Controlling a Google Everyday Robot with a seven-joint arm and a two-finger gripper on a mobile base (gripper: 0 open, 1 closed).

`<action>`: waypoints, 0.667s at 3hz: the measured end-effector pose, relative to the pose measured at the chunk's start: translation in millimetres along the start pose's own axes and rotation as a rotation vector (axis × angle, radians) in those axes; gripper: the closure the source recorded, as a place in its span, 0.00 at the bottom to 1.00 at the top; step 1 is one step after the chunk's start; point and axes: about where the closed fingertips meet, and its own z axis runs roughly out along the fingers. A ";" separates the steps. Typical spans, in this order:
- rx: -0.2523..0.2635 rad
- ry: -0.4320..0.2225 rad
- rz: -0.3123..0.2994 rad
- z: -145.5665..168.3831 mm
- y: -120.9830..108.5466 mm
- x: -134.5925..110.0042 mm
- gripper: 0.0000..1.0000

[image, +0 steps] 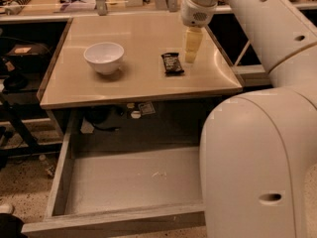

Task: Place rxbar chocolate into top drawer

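The rxbar chocolate, a small black-wrapped bar, lies flat on the tan counter top, right of centre. My gripper hangs from the white arm just to the right of the bar and slightly behind it, apart from it and a little above the counter. The top drawer is pulled out below the counter; its flat grey bottom holds nothing. My white arm covers the drawer's right part.
A white bowl stands on the counter's left half. My bulky white arm fills the right of the view. Cables and small items sit under the counter. Dark shelving stands at the left, a cluttered bench behind.
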 end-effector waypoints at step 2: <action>0.017 -0.034 0.001 8.2 -6.2 -3.6 0.00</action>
